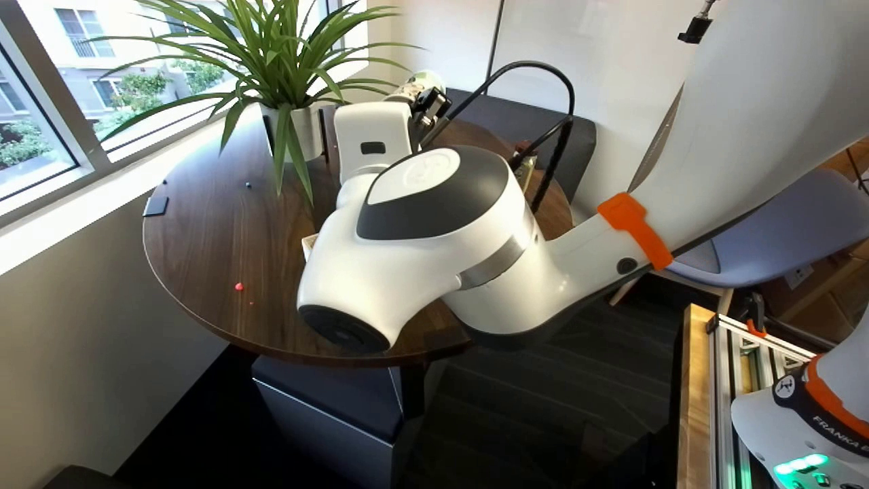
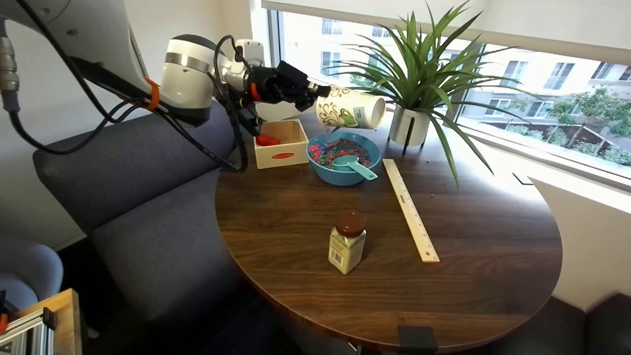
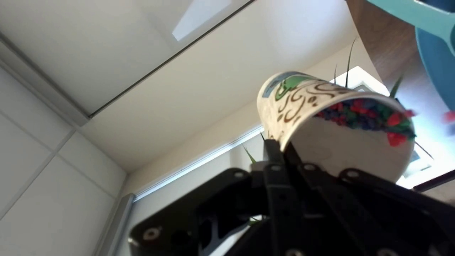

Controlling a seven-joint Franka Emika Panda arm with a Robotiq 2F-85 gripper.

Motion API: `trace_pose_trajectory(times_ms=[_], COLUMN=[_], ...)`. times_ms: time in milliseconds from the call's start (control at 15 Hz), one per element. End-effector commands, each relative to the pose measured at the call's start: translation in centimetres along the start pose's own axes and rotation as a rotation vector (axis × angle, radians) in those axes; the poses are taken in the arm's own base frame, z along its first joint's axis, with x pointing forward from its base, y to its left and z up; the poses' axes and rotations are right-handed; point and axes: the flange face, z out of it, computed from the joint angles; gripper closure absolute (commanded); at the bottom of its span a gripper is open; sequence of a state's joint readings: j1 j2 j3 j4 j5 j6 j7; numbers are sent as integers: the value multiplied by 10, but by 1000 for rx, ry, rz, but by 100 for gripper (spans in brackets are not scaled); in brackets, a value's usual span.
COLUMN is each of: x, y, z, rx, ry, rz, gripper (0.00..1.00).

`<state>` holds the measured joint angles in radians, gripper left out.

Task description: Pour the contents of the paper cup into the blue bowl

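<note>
My gripper [image 3: 283,145] is shut on the rim of the paper cup [image 3: 302,96], one finger outside the wall and one inside. The gripper [image 2: 320,91] and the cup [image 2: 347,107] also show in an exterior view, the cup lying nearly on its side above the blue bowl [image 2: 340,177]. Its mouth faces back toward the gripper. Red, green and dark blue bits [image 3: 369,113] lie inside along the cup wall, and a few blurred ones are falling from the mouth. The bowl holds many such bits and a teal scoop [image 2: 347,161]. The bowl's edge [image 3: 432,67] shows in the wrist view.
A pale wooden box [image 2: 282,157] with a red thing inside stands beside the bowl. A potted plant [image 2: 408,130] stands close behind the cup. A ruler [image 2: 411,212] and a brown-lidded bottle [image 2: 347,246] are on the table. A red bit [image 1: 239,286] lies on the tabletop.
</note>
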<state>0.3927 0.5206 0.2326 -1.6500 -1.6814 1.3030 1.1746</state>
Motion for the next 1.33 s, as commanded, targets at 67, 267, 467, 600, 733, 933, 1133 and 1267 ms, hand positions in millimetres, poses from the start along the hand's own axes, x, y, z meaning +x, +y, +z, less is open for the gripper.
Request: trace_pose_trajectory(times_ms=[67, 267, 467, 600, 733, 933, 1133, 1267], x=[22, 32, 28, 29, 26, 24, 26, 28], y=[-14, -20, -14, -17, -13, -12, -9, -4], z=[16, 25, 27, 29, 30, 30, 29, 29], rx=[-1, -17, -19, -21, -53, -83, -149, -194], ry=[-58, -57, -62, -66, -45, -24, 16, 40], rz=[12, 47, 47, 49, 46, 40, 35, 29], gripper=[99, 99, 96, 99, 99, 99, 99, 99])
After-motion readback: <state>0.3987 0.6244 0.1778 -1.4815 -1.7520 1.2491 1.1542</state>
